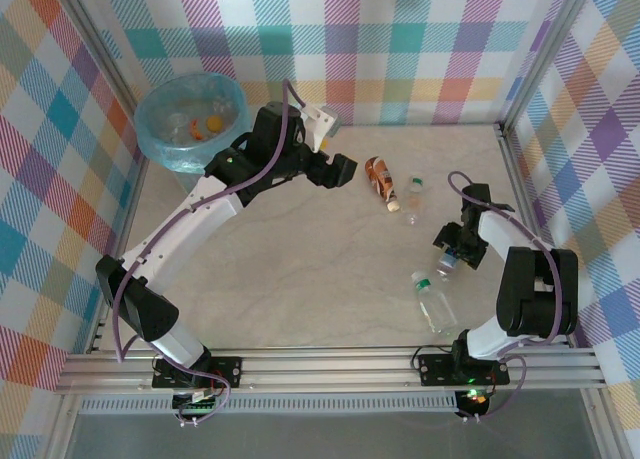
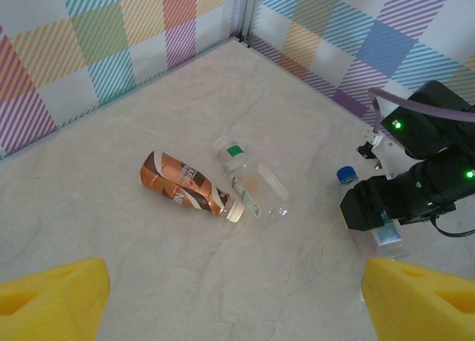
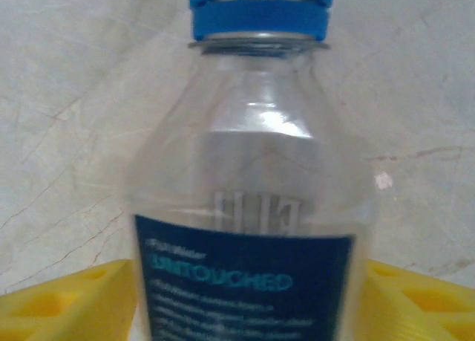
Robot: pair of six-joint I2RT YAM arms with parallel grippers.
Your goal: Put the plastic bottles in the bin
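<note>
A clear plastic bottle (image 3: 249,207) with a blue cap and a dark blue label lies on the table. My right gripper (image 3: 249,300) is closing on it, a yellow finger (image 3: 67,300) against each side, and it stands at the table's right (image 1: 452,251). A brown-labelled bottle (image 1: 378,176) and a clear green-capped bottle (image 1: 412,193) lie side by side mid-table. Another green-capped bottle (image 1: 433,299) lies nearer the front. My left gripper (image 1: 338,169) hovers open just left of the brown bottle (image 2: 182,181), nothing between its fingers. The blue-lined bin (image 1: 190,119) stands at the back left.
Bottles with orange parts lie inside the bin (image 1: 205,127). Checked walls enclose the table on three sides. The right arm's black wrist (image 2: 404,192) sits low at the right of the left wrist view, near the blue-capped bottle (image 2: 252,179).
</note>
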